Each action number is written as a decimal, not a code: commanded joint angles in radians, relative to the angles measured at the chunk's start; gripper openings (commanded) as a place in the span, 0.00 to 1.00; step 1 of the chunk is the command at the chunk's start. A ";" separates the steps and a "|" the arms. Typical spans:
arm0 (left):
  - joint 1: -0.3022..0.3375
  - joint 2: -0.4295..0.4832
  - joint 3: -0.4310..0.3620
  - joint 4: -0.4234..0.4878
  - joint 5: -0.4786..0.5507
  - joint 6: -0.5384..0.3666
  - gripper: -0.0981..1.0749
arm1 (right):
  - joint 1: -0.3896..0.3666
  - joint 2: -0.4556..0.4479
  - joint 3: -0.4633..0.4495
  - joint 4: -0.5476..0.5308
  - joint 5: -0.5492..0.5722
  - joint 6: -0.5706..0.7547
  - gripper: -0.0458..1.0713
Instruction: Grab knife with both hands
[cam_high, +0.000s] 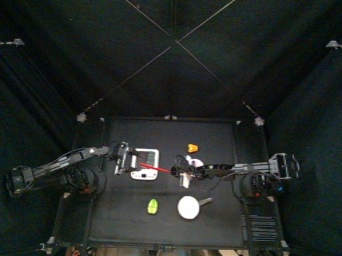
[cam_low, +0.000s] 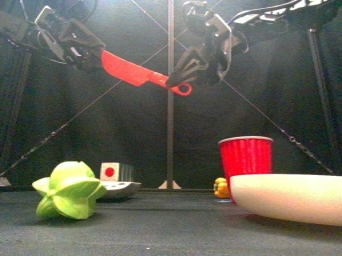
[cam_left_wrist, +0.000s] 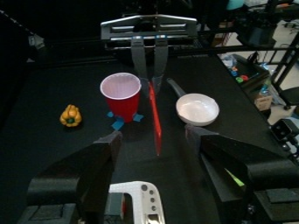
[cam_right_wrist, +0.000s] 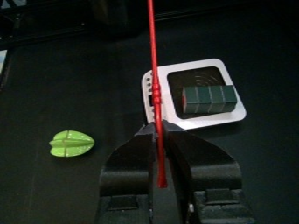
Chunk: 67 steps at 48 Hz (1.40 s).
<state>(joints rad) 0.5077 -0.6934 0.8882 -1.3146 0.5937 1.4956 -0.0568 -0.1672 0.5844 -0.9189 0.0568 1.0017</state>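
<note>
Right gripper (cam_right_wrist: 158, 144) jaws clamped on handle end of knife (cam_low: 134, 71), held level above desk (cam_high: 120, 215); left gripper (cam_left_wrist: 158, 149) jaws wide apart either side of blade, not touching; cup (cam_left_wrist: 121, 94) below.

Red all over: knife (cam_low: 136, 72), blade and handle alike. Red outside, pale pink-white inside: cup (cam_left_wrist: 121, 94). White, with a grey handle: frying pan. Yellow-green, glossy, ribbed like a starfruit: toy fruit (cam_low: 70, 190). Orange-yellow: small object (cam_left_wrist: 72, 115) beside the cup. White casing with a dark green gridded block on top: rectangular device (cam_right_wrist: 194, 94). Black: table (cam_right_wrist: 70, 79), curtains (cam_high: 54, 60), both arms. Blue: small marks by the cup's base.
</note>
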 joint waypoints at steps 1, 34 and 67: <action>0.002 0.012 -0.014 -0.011 -0.006 0.002 0.88 | 0.000 -0.014 -0.026 -0.002 -0.006 0.000 0.48; 0.002 0.038 -0.008 -0.009 -0.006 0.003 0.57 | -0.005 -0.003 -0.023 -0.005 -0.006 0.000 0.48; -0.005 0.028 0.046 0.002 -0.117 0.017 0.32 | -0.008 0.000 -0.031 0.017 -0.005 0.006 0.61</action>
<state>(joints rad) 0.5031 -0.6611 0.9373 -1.3146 0.5354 1.5079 -0.0644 -0.1503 0.5844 -0.9097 0.0568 1.0032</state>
